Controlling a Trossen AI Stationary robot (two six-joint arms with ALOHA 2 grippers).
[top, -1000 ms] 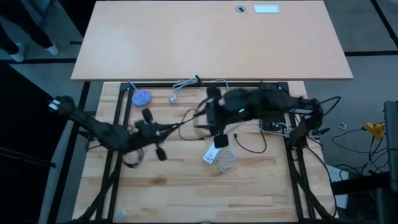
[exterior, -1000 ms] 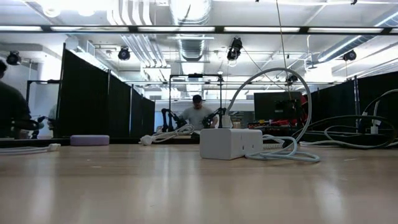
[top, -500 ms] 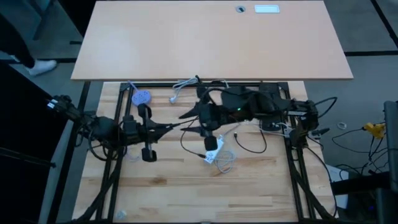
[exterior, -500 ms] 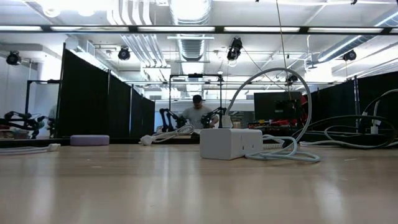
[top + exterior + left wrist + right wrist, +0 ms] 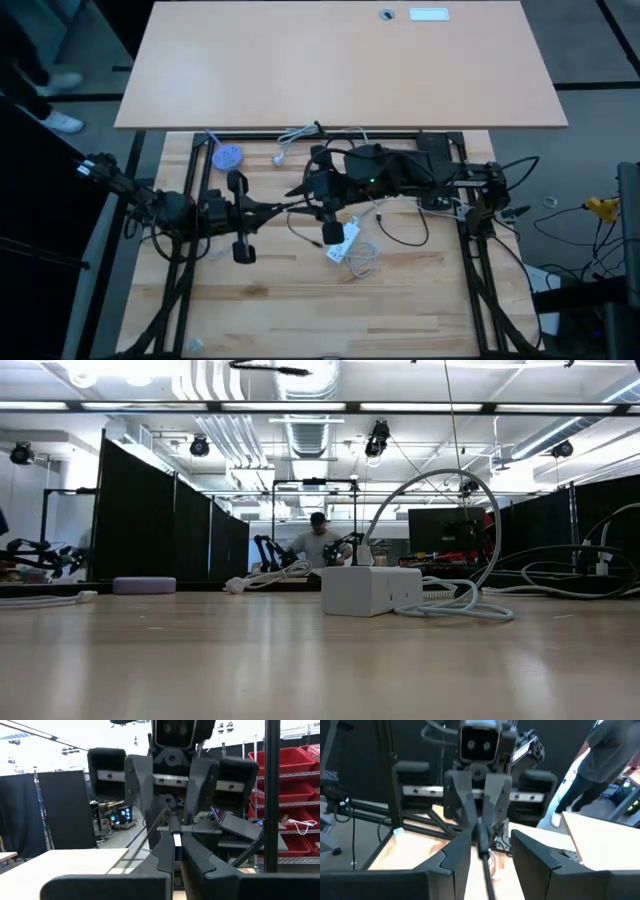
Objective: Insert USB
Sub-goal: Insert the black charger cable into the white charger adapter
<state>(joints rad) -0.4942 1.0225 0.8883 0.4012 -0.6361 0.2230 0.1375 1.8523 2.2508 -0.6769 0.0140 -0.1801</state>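
Above the white charger block (image 5: 341, 244), the two arms meet fingertip to fingertip. The left gripper (image 5: 174, 851) is clamped on the USB plug (image 5: 177, 840); the right gripper (image 5: 490, 851), partly parted, straddles the black cable (image 5: 484, 842). Likely a mid-air handover; next, aligning plug with port.

So the work surface (image 5: 300, 310) is a light butcher-block wooden top with a black metal frame around it. Lying on it: a white rectangular power adapter block (image 5: 371, 591) sitting roughly mid-surface, with a pale coiled cable (image 5: 455, 605) looping up and back down just beside it. Toward the far left corner there's a flat round lavender puck (image 5: 228, 157), and near the far edge a white cable with plug end (image 5: 292, 140). A thin black cable (image 5: 405, 232) curls on the wood right of the block. Behind it sits a second, bare tan tabletop (image 5: 340, 65).
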